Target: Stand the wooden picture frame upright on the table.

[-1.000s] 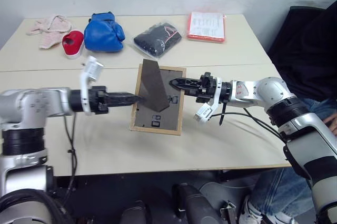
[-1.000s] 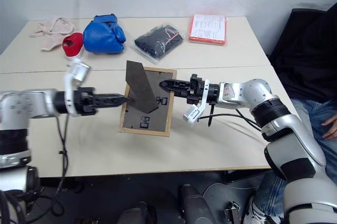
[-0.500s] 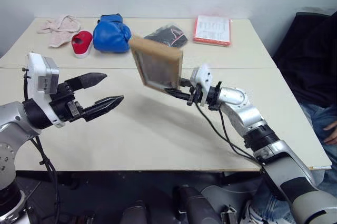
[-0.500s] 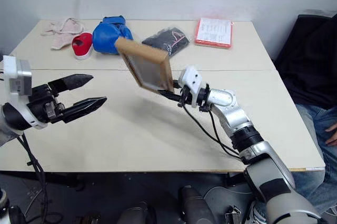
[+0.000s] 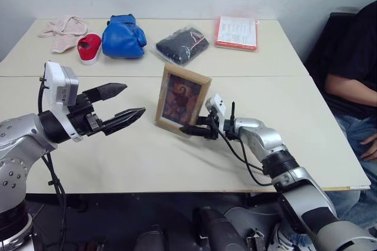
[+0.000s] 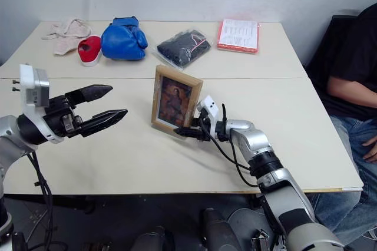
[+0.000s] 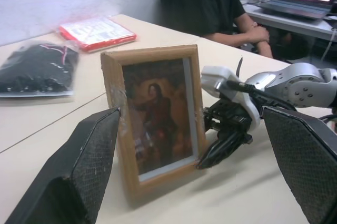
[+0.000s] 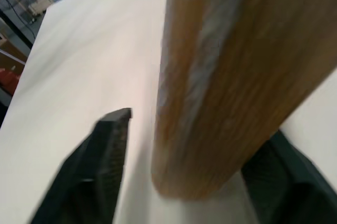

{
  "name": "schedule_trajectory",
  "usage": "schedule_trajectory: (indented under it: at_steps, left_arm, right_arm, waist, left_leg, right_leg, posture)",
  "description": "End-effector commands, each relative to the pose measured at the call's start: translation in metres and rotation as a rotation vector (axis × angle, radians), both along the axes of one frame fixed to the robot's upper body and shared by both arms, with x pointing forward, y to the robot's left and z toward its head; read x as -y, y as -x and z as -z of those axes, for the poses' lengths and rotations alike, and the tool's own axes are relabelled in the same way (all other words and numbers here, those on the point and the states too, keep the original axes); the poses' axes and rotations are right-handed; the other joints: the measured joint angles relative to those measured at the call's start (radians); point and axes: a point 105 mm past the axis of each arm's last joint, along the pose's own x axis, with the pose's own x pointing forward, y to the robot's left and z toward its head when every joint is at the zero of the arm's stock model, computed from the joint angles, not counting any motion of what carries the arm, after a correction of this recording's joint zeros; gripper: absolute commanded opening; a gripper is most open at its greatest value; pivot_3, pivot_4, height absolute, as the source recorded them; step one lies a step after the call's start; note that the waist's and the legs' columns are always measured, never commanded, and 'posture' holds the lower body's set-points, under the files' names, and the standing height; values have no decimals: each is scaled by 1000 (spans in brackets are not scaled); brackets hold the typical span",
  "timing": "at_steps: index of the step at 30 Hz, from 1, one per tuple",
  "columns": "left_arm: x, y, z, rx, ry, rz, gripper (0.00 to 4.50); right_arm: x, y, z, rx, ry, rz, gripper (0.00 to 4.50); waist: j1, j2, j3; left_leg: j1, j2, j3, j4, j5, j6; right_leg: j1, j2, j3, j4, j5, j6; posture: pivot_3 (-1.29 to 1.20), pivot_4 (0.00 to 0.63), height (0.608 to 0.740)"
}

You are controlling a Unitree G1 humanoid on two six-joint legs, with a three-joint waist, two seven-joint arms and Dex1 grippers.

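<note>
Cream table (image 5: 177, 157), large, with a seam running across it; pale wall behind.

Wooden picture frame (image 5: 181, 100): standing upright on the table just in front of the seam, near the middle, picture side toward the robot, reddish-brown portrait visible, tilted slightly back.

Right gripper (image 5: 189, 129): low at the frame's lower right corner, fingers spread to either side of the frame's edge. In the right wrist view a gap shows between one finger (image 8: 102, 153) and the wood, so the grip looks released; contact on the other side cannot be told.

Left gripper (image 5: 122, 102): held above the table to the left of the frame, well apart from it, fingers wide apart, nothing between them.

Far side of the table, left to right: pinkish cloth (image 5: 59, 29); red shoe (image 5: 88, 47); blue boxing glove (image 5: 122, 36); clear bag of black items (image 5: 181, 44); flat orange-edged paper packet (image 5: 237, 32).

Person (image 5: 350, 68) in dark top and jeans, seated beyond the table's right end.
</note>
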Motion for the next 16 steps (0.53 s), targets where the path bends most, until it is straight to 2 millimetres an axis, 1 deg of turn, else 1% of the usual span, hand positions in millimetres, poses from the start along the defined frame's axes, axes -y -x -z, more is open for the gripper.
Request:
schedule_trajectory:
  at_steps: [1, 2, 4, 5, 6, 8, 10, 11, 13, 14, 16]
  left_arm:
    - [-1, 3, -6, 16, -10, 30, 4500]
    - [-2, 3, -6, 14, -11, 33, 4500]
    - [-5, 1, -7, 15, -21, 36, 4500]
    - [-6, 0, -7, 16, -25, 36, 4500]
    - [-8, -2, -9, 20, -23, 35, 4500]
    - [-10, -4, -10, 22, -27, 39, 4500]
    - [-12, -5, -11, 27, -45, 44, 4500]
    - [-13, -6, -12, 30, -51, 46, 4500]
    - [-15, -8, -15, 40, -55, 49, 4500]
    - [-15, -9, -16, 45, -54, 51, 4500]
    - [-15, -12, -19, 67, -71, 63, 4500]
  right_arm:
    - [12, 6, -24, 98, -6, -23, 4295]
    - [18, 7, -28, 119, 9, -23, 4461]
    - [45, 13, -49, 182, 56, -18, 4461]
    - [54, 15, -56, 204, 72, -17, 4461]
    - [71, 18, -71, 220, 95, -8, 4461]
    - [94, 23, -90, 232, 131, 3, 4461]
    - [113, 28, -104, 227, 162, 14, 4461]
    - [121, 30, -110, 220, 171, 20, 4461]
    - [130, 35, -116, 209, 179, 20, 4461]
    - [133, 38, -118, 205, 182, 15, 4461]
    - [132, 43, -118, 199, 169, 8, 4461]
  waist:
    - [1, 0, 0]
    - [1, 0, 0]
    - [3, 1, 1]
    - [8, 2, 1]
    - [10, 2, 1]
    - [22, 2, 1]
    - [25, 2, 1]
    - [24, 2, 1]
    - [23, 2, 1]
    - [25, 2, 1]
    - [24, 2, 1]
  left_leg:
    - [0, 0, 0, 0, 0, 0]
    - [-1, 0, 0, 0, 0, 0]
    - [-1, 0, 0, 0, 0, 0]
    - [-2, -1, 0, 0, 0, 0]
    - [-2, -1, 0, 0, 0, 0]
    - [-2, -1, 0, 0, 0, 1]
    - [-1, -1, 0, 0, 0, 1]
    - [-1, -1, 1, 0, 0, 1]
    - [-1, -1, 2, -1, -2, 3]
    - [-1, -1, 2, -1, -3, 6]
    - [-1, -1, 2, -1, -3, 7]
  right_leg:
    - [0, 0, 0, 0, 0, 0]
    - [-1, 0, 0, 0, 0, 0]
    - [-1, 0, 0, 0, 0, 0]
    - [-2, 0, 0, 0, 0, 0]
    - [-2, -1, 0, -1, 0, 0]
    - [-2, -1, 0, -2, 0, 0]
    - [-2, 0, 0, -2, 0, 0]
    - [-2, 0, 1, -2, 0, 0]
    - [-2, 0, 2, -2, 0, 0]
    - [-2, 1, 2, -2, 0, 0]
    - [-2, 1, 2, -2, 0, 0]
  posture:
    - [0, 150, 740]
    - [0, 150, 740]
    - [0, 150, 740]
    - [0, 150, 740]
    - [0, 150, 740]
    - [0, 150, 740]
    - [0, 150, 740]
    - [0, 150, 740]
    - [0, 150, 740]
    - [0, 150, 740]
    - [0, 150, 740]
